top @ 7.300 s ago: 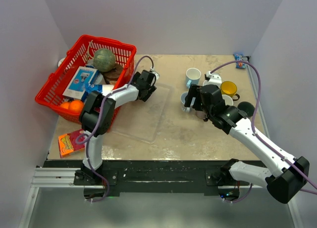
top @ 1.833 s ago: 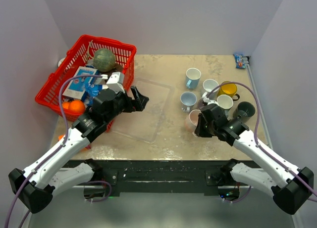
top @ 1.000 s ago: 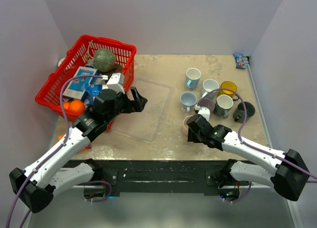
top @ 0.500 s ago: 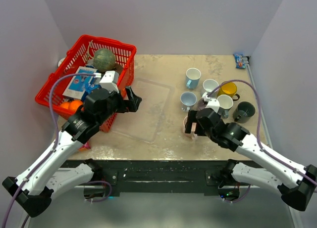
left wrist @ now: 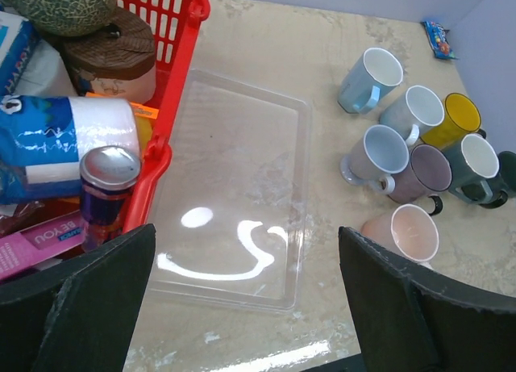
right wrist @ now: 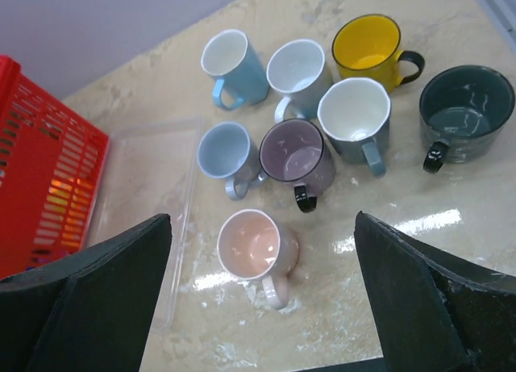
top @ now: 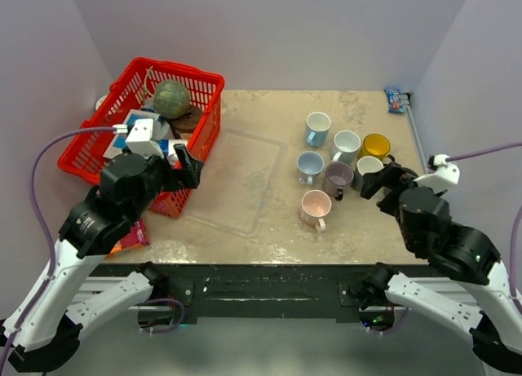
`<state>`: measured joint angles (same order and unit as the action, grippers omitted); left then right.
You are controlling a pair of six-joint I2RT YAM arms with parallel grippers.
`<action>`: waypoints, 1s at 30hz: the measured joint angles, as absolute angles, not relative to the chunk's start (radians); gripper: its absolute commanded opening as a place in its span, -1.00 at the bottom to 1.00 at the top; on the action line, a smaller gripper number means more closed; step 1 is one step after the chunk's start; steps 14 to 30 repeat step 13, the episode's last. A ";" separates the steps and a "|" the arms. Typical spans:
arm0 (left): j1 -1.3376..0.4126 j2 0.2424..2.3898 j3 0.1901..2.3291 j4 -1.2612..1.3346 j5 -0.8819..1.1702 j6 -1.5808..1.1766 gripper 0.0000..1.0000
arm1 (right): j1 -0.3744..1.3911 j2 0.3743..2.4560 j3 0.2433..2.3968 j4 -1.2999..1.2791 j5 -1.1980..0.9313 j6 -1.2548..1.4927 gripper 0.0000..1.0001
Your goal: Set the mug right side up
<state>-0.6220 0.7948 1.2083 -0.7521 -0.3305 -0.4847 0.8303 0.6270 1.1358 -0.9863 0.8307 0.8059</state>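
Observation:
The pink mug (top: 315,206) stands upright on the table, mouth up, handle toward the near edge. It also shows in the right wrist view (right wrist: 256,247) and the left wrist view (left wrist: 407,231). My right gripper (top: 382,180) is open and empty, raised high above the table to the right of the mug; in its wrist view (right wrist: 262,307) the jaws stand wide apart. My left gripper (top: 186,165) is open and empty, raised beside the red basket, far left of the mug; its wrist view (left wrist: 246,307) looks down on the clear tray.
Several other upright mugs cluster behind the pink one: light blue (top: 317,128), yellow (top: 376,146), purple (top: 338,178), dark green (right wrist: 466,112). A clear plastic tray (top: 236,180) lies mid-table. A red basket (top: 175,68) of groceries stands at the left.
My right gripper has let go of the pink mug, which now stands upright. Both arms have risen and drawn back toward the near edge.

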 measured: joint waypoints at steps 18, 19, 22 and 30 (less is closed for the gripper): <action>-0.622 0.759 1.299 -0.892 -0.421 -0.479 0.99 | 0.830 0.575 1.218 -1.045 0.954 0.812 0.98; -0.622 0.759 1.299 -0.892 -0.421 -0.479 0.99 | 0.830 0.575 1.218 -1.045 0.954 0.812 0.98; -0.622 0.759 1.299 -0.892 -0.421 -0.479 0.99 | 0.830 0.575 1.218 -1.045 0.954 0.812 0.98; -0.622 0.759 1.299 -0.892 -0.421 -0.479 0.99 | 0.830 0.575 1.218 -1.045 0.954 0.812 0.98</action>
